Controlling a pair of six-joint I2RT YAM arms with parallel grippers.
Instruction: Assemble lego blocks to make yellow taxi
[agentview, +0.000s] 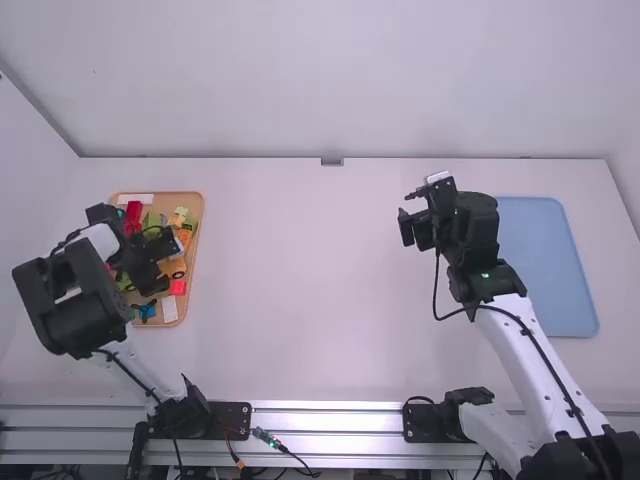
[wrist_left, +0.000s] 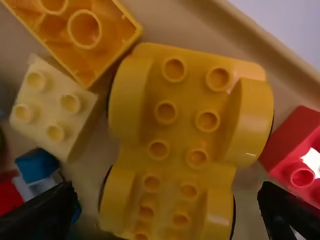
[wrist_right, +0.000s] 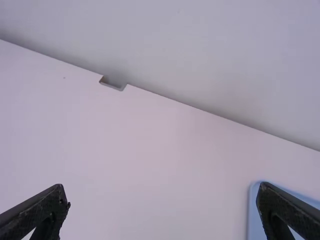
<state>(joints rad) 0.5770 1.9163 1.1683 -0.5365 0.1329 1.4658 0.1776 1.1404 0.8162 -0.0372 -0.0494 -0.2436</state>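
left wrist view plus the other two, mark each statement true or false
1. The left end effector is open over the yellow wheeled base. True.
2. The right end effector grips a red block. False: it is open, with nothing between its fingers.
3. The pale yellow block shows four studs. True.
4. The orange-yellow block lies studs up. False: its hollow underside faces up.
5. The blue tray is on the table's right side. True.
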